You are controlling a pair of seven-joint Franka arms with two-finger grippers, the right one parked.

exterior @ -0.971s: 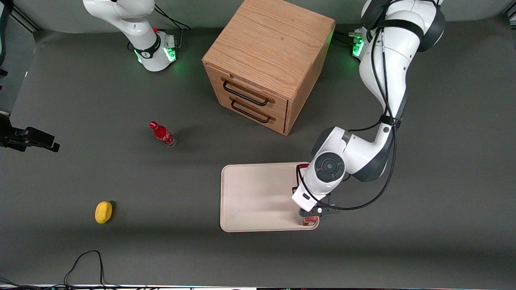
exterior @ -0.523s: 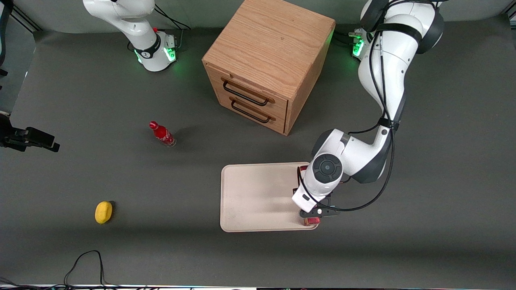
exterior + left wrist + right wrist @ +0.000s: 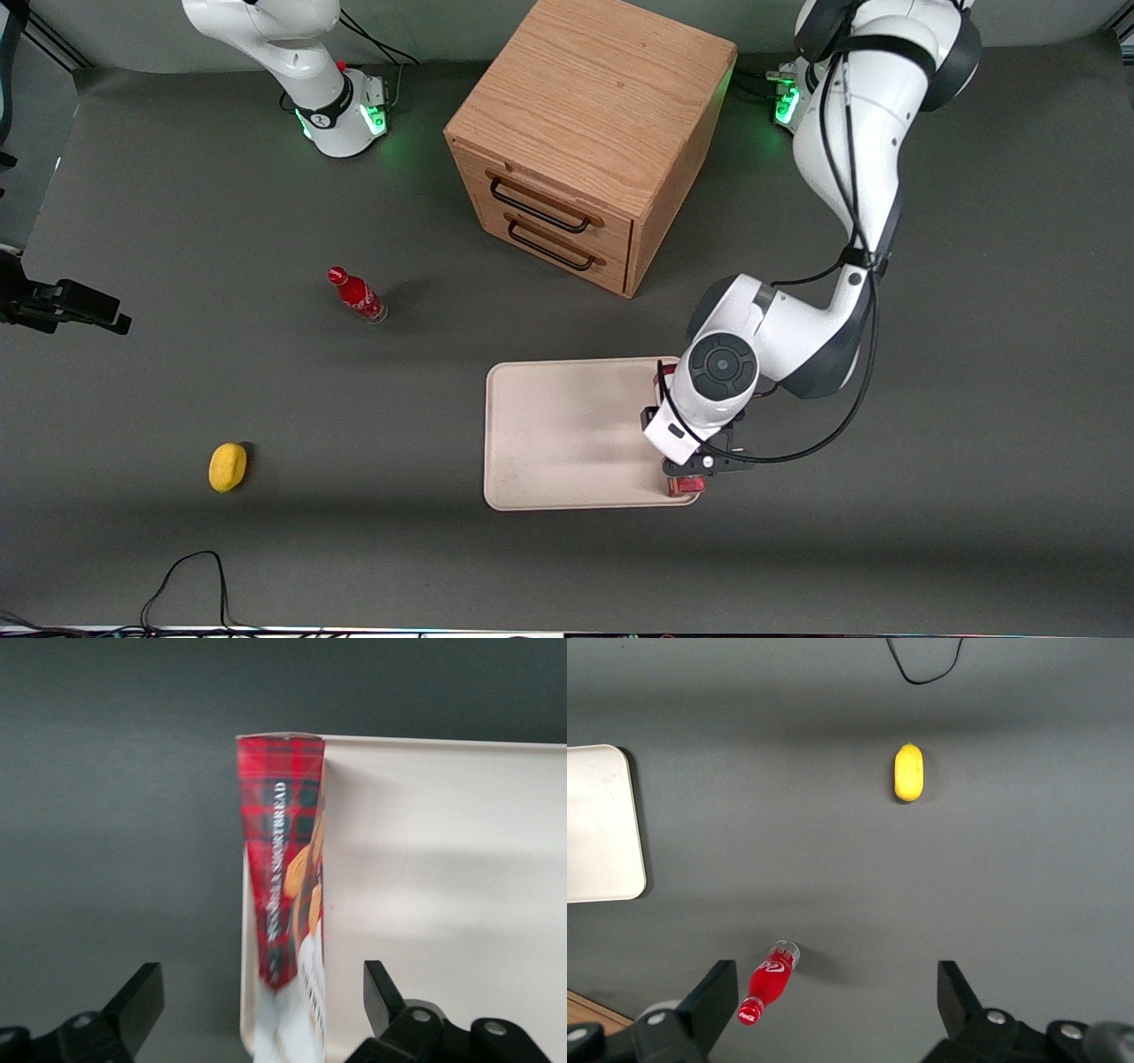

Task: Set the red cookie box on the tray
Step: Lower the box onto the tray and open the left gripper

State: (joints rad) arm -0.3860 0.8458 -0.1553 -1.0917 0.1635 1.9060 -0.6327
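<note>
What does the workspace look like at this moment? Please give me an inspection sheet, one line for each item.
Surface: dark grey table cover, flat.
Red cookie box: red cookie box lies along the tray's edge nearest the working arm; in the front view mostly hidden under the arm.
Tray: tray pale cream, its wide part bare.
Clutter: wooden drawer cabinet, both drawers shut; red bottle standing; yellow object, nearer the front camera than the bottle.
End effector: left end effector above the box, fingers open, apart from the box.
Cables: black cable loop at the table edge nearest the front camera; black cables along the working arm.
Surroundings: second white robot arm at the table.
</note>
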